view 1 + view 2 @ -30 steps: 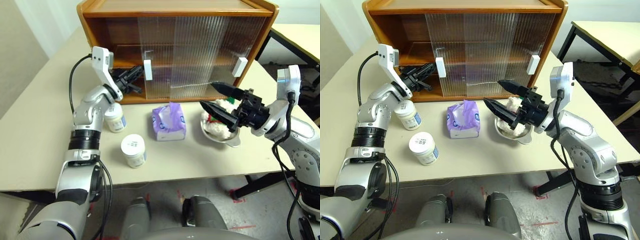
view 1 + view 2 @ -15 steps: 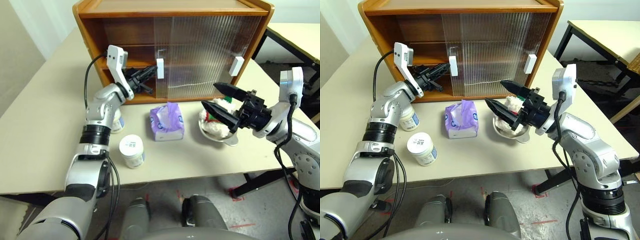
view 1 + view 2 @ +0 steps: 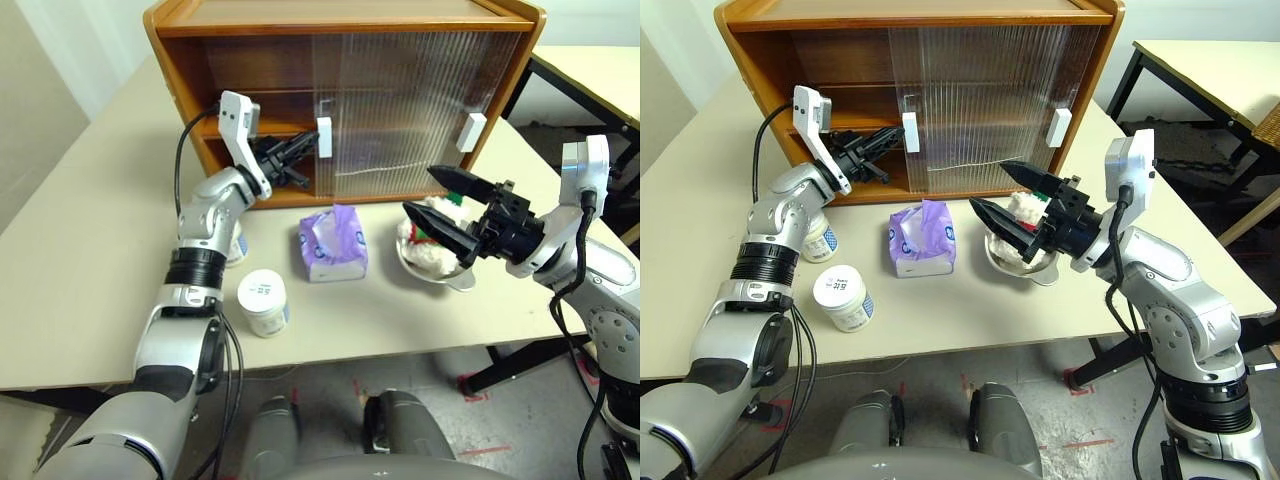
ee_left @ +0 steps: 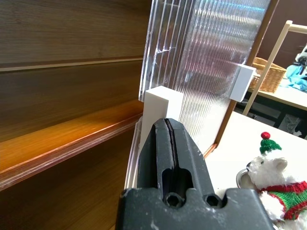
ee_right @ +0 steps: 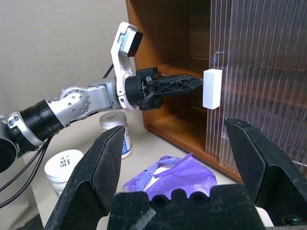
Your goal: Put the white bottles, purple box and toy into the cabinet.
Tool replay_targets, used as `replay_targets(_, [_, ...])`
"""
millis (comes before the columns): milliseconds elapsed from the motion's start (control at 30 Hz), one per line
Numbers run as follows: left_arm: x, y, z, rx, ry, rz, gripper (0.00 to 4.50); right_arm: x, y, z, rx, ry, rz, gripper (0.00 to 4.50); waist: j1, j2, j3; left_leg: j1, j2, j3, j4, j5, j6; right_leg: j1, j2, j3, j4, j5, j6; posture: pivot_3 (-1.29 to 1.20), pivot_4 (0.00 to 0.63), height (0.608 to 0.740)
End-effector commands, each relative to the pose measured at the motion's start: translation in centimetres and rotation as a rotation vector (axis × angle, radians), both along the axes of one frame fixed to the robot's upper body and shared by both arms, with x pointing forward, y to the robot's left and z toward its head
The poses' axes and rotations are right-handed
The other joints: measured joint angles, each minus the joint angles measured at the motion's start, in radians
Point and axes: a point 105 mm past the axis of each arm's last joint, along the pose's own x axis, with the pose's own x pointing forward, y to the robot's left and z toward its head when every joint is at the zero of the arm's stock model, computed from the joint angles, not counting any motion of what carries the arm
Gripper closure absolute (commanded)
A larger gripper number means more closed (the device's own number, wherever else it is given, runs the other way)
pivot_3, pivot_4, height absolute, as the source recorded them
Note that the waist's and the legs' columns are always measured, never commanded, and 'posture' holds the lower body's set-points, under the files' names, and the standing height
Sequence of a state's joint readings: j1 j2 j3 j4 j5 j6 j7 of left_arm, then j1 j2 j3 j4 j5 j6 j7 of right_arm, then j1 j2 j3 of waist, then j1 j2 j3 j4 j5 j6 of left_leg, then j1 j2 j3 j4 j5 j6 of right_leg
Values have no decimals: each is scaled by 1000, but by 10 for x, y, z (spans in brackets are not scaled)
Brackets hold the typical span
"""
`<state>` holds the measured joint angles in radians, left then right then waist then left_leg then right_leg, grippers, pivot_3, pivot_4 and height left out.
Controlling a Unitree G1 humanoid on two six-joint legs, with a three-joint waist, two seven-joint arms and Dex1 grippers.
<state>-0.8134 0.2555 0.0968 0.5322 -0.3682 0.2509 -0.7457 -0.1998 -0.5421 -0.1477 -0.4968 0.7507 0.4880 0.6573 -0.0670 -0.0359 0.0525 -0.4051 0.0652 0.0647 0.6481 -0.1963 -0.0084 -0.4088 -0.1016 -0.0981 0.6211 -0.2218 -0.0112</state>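
Observation:
The cabinet stands at the back of the table, its left side open and the ribbed doors covering the rest. My left gripper is shut, its tip against the left door's white handle. One white bottle stands near the front. The other white bottle is partly behind my left forearm. The purple box lies in the middle. The toy sits in a steel bowl. My right gripper hangs open just above the toy, holding nothing.
A second white handle sits on the right door. Another table stands off to the right, with a wicker basket on it. Bare tabletop lies left of the bottles.
My left gripper has moved right with the left door's handle, sliding that door further right and widening the cabinet's opening. The right gripper has stayed in place.

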Motion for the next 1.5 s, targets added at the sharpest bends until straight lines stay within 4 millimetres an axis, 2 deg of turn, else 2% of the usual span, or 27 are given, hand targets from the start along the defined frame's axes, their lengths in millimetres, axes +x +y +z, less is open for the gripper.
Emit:
replay_targets(33, [2, -7, -3, 19, 9, -16, 4485, -3, -3, 6, -2, -25, -15, 0, 0, 0, 0, 0, 0, 0, 0, 0, 0, 0, 0, 0, 0, 0, 0, -175, 0, 740])
replay_targets(233, [3, -6, 0, 10, 4, -16, 4485, -2, -4, 6, -4, -22, -18, 0, -1, 0, 0, 0, 0, 0, 0, 0, 0, 0, 0, 0, 0, 0, 0, -167, 0, 740])
replay_targets(300, [2, 1, 11, -40, -14, -8, 4485, -2, -3, 5, -4, -19, -13, 0, -1, 0, 0, 0, 0, 0, 0, 0, 0, 0, 0, 0, 0, 0, 0, -153, 0, 740])
replay_targets(367, [-3, 9, 23, -69, -43, -9, 4485, 0, -2, 5, -3, -16, -4, 0, 0, 0, 0, 0, 0, 0, 0, 0, 0, 0, 0, 0, 0, 0, 0, -138, 0, 740])
replay_targets(700, [-40, 47, 44, -5, -77, 2, 4485, 8, 6, 3, 4, -10, 60, 0, 6, 1, 0, 1, 0, -1, -1, 0, 0, 0, 1, 0, 2, -1, -1, -42, 0, 740])
replay_targets(933, [-69, 83, 25, 67, 6, 35, 4485, 7, 11, 8, 55, -11, 138, 0, 27, 2, 1, 1, 0, -1, -1, 0, 0, 0, 1, 0, 2, -1, -1, 10, 0, 740])
replay_targets(1200, [-93, 126, -3, 147, 73, 129, 4485, 6, 18, 4, 61, 4, 196, 0, 61, 5, 2, 2, 1, -1, -1, 0, 0, -1, 0, 0, 3, -6, -11, 67, 0, 740])
replay_targets(1333, [-106, 138, -13, 174, 39, 155, 3198, 8, 19, 3, 63, 15, 217, 0, 85, 7, 3, 1, 1, -1, -2, 0, 0, -1, 0, 0, 2, -7, -11, 86, 0, 740])
replay_targets(1500, [-124, 140, -28, 228, 33, 112, 1261, 10, 20, 3, 60, 18, 237, 0, 109, 11, 6, 1, 1, 0, -2, 0, -1, -2, 0, 0, 2, -10, -16, 98, 0, 740])
